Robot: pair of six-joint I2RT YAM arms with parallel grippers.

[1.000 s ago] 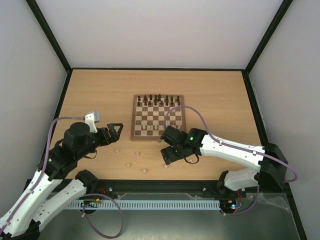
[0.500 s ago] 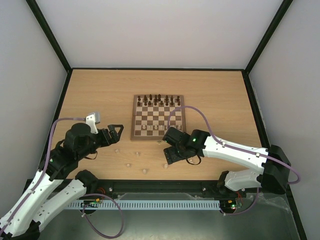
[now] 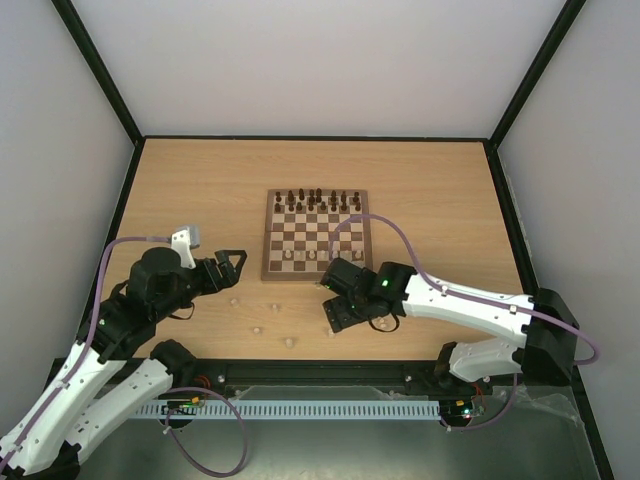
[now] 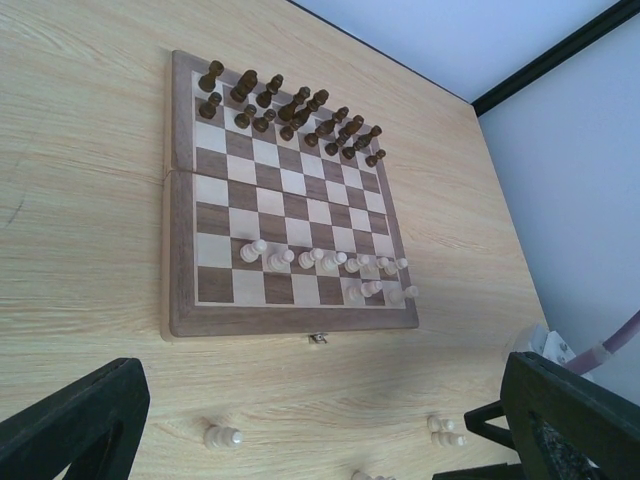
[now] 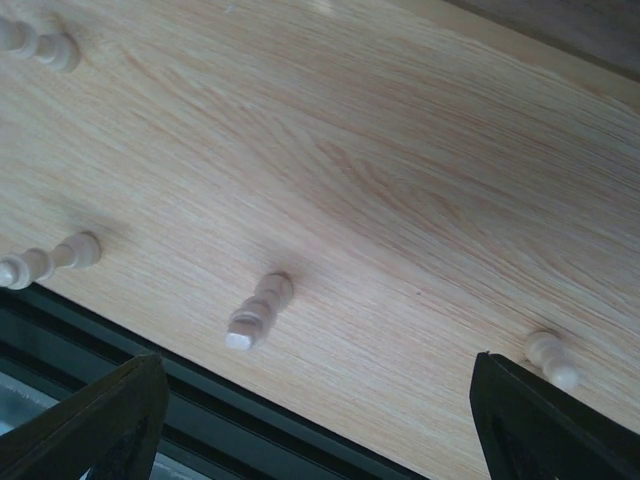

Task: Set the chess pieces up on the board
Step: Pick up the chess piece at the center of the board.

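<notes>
My right arm stretches in low from 4 o'clock, wrist tipped down, so my right gripper (image 3: 333, 314) hangs over the table (image 3: 440, 210) just off the board (image 4: 178, 250) at its 6 o'clock edge. Its fingers are spread wide and empty, and one loose pale piece (image 5: 258, 311) lies on the wood below the gap. My left arm is folded, elbow high, with my left gripper (image 3: 235, 269) at the board's 8 o'clock, also wide apart and empty. Some pale chess pieces (image 4: 320, 260) line the board's near rows, others lie scattered at 6 to 7 o'clock, and the dark pieces (image 4: 290, 105) stand at 12.
</notes>
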